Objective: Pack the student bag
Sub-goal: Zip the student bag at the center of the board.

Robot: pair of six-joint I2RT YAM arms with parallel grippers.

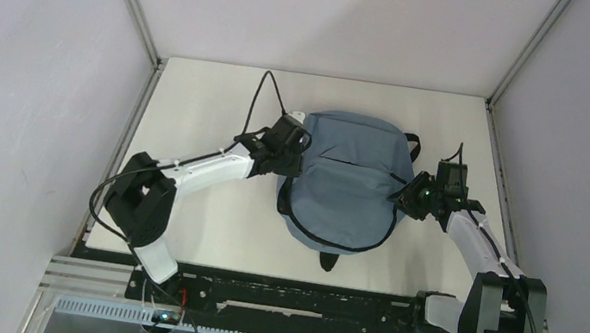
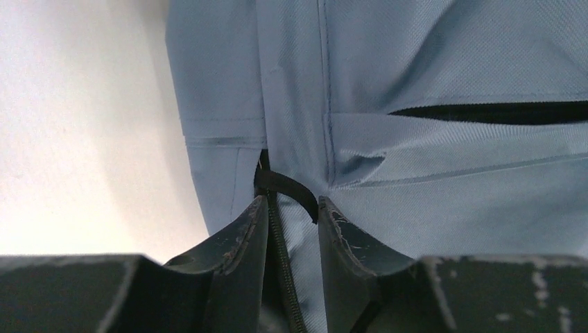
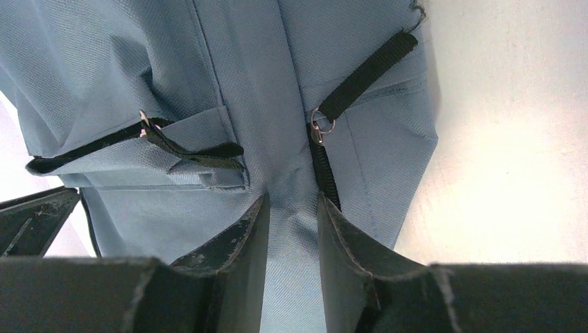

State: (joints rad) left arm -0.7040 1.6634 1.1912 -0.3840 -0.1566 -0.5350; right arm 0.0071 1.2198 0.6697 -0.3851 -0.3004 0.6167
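My left jaws, narrowed, straddle the soft grey-blue fabric backpack (image 2: 430,62) at its black zipper (image 2: 283,277), grip unclear; right jaws stand part open over the opposite side.

The overhead camera gave me even, soft light, seemingly from above. The white counter (image 1: 211,120) read bright without blowing out, and the student bag (image 1: 347,183) threw only a thin shadow along its near edge. In the left wrist view the counter washed out to a pale glare on the left side, and the left tool (image 2: 291,205) sat dark and soft, out of focus. The right wrist view held the fabric weave sharp, while the right tool (image 3: 292,201) blurred in the foreground.
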